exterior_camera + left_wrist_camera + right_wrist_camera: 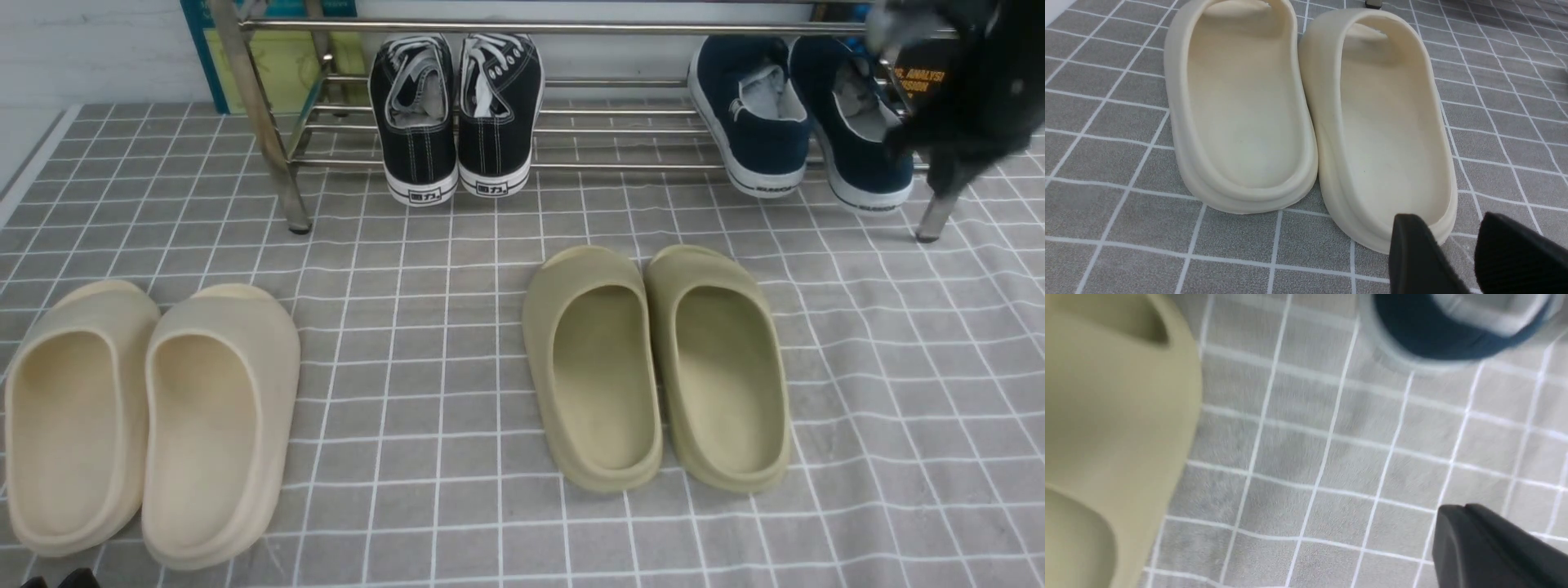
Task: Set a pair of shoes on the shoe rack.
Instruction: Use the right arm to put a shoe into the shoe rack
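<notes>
Along the bench's far edge stands the shoe rack (612,166); near the far-right corner the navy slip-on sneakers (767,139) lie on its bars. Likely light, soft canvas; grip the heel rim. Left fingers (1417,253) slightly parted, empty; right fingers (1486,543) shut, empty.

We see a grey cloth with a white grid of squares (408,269) spread under everything. On its near left lies a pair of cream foam slides (216,408), side by side and touching, heel ends toward us. Near the middle lies a pair of olive foam slides (600,367), also touching, well apart from the cream pair. Farther back sit two black canvas lace-up sneakers with white stitching and white soles (420,122), heels toward us. At the far left we make out a blue-framed yellow-green board (286,65).
</notes>
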`<move>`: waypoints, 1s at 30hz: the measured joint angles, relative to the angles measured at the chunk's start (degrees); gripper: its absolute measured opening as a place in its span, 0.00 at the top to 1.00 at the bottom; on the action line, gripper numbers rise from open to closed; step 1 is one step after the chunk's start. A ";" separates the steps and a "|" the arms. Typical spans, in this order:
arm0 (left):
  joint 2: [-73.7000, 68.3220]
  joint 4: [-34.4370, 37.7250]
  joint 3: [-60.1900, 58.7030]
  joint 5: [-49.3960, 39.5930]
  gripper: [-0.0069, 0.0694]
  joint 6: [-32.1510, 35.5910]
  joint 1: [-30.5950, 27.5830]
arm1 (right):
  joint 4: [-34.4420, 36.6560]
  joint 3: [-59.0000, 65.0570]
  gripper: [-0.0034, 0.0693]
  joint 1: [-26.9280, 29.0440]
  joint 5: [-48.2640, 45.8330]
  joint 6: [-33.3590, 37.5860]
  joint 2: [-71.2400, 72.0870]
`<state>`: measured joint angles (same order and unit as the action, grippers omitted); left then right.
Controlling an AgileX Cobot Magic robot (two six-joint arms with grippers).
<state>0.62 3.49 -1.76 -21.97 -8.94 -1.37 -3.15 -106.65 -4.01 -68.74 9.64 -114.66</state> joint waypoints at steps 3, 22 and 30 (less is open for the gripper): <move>0.00 0.00 0.00 0.00 0.60 0.00 0.00 | -0.14 1.63 0.96 0.00 5.01 -0.11 -1.81; 0.00 0.00 0.00 0.00 0.60 0.00 0.00 | -6.11 2.39 0.95 -0.18 16.73 -10.28 -3.92; 0.00 0.00 0.00 0.00 0.60 0.00 0.00 | -1.48 2.39 0.95 -1.47 12.64 -8.66 5.35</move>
<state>0.62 3.49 -1.76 -21.97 -8.94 -1.37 -4.63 -104.26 -5.47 -56.10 0.98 -109.31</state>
